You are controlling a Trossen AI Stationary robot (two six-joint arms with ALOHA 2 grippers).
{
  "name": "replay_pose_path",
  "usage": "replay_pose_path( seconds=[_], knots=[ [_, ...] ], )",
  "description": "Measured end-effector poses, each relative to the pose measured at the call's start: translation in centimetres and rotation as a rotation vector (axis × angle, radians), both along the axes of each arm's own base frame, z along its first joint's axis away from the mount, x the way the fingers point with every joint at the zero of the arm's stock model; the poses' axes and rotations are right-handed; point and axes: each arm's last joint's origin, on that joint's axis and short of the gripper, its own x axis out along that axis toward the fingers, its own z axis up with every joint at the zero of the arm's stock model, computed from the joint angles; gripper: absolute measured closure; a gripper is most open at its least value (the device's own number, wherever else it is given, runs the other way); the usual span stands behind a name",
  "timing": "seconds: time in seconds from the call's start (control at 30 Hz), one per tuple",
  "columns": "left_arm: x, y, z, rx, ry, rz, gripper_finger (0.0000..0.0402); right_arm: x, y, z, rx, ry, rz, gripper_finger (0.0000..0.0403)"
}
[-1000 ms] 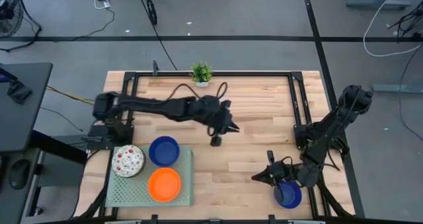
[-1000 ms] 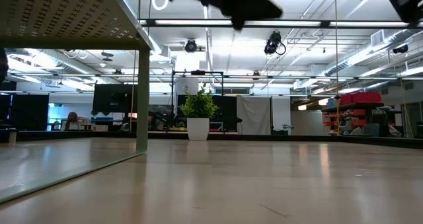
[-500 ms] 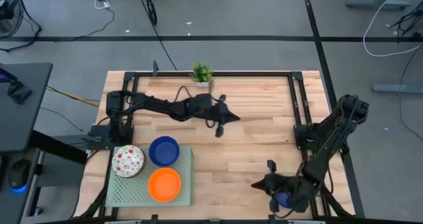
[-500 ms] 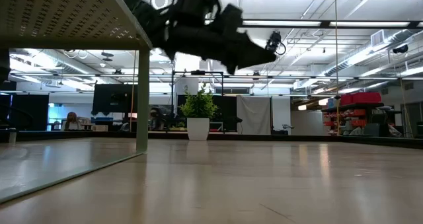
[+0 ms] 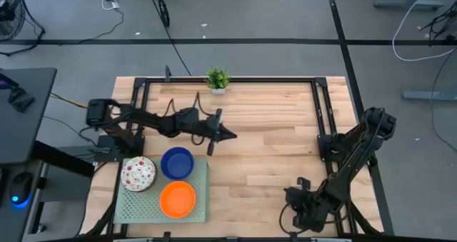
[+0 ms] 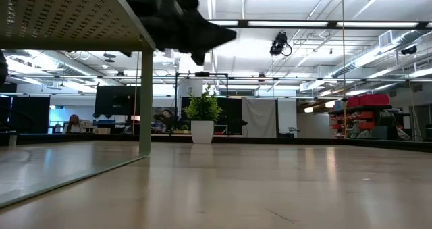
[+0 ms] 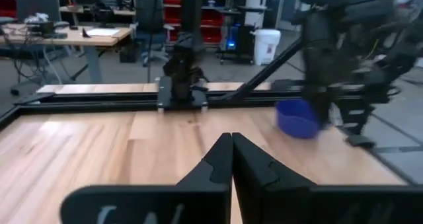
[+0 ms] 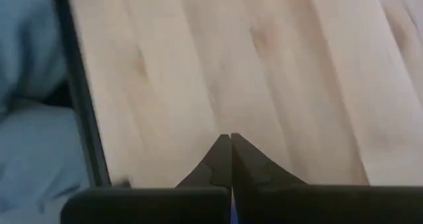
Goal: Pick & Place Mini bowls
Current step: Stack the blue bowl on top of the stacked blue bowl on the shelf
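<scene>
On the pale green tray [image 5: 200,199] at the near left sit three mini bowls: white speckled red [image 5: 138,173], dark blue [image 5: 177,162] and orange [image 5: 177,199]. Another dark blue mini bowl [image 7: 297,117] shows in the left wrist view at the right arm's end. In the high view that arm covers it. My right gripper [image 5: 296,203] [image 8: 230,139] is low by the near right edge, fingers together. My left gripper [image 5: 227,135] [image 7: 231,139] hovers shut above the table's middle left, holding nothing. My right gripper is shut with a sliver of blue [image 8: 231,215] showing far back between its fingers. The gripper does not have the bowl. The bowl stands on the table.
A small potted plant [image 5: 218,78] [image 6: 202,117] stands at the far edge. Black frame rails [image 5: 319,106] run along the far, left and right sides. Bare wood lies between the two arms.
My left gripper has drawn back toward the table's left and a little toward the far edge. My right gripper has moved down and toward the near edge over the blue bowl, which lay in plain sight beside it a second ago and is now covered by the arm.
</scene>
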Motion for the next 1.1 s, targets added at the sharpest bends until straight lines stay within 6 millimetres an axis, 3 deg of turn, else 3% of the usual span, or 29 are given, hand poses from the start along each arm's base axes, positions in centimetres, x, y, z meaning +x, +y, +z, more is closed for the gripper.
replay_pose_path(
  seconds=[0.17,0.33,0.5,0.7,1.1],
  knots=[
    [-2.0,-1.6,0.7,0.0,-0.015,0.014,0.0395,-0.6,-0.2,1.8,-0.003,0.197,-0.068,0.0403],
    [-2.4,-2.0,0.7,0.027,-0.019,0.068,0.0385,-0.5,0.4,3.3,0.084,0.275,-0.112,0.0387],
    [-2.4,-2.0,0.5,0.025,-0.002,0.069,0.0389,-0.6,1.5,3.3,0.216,0.313,-0.106,0.0312],
    [-2.4,-2.0,0.4,0.025,0.011,0.067,0.0393,-0.9,1.9,3.2,0.224,0.298,-0.112,0.0223],
    [-2.4,-2.0,0.3,0.024,0.023,0.067,0.0388,-0.4,3.2,0.1,0.153,0.327,-0.071,0.0235]
  ],
)
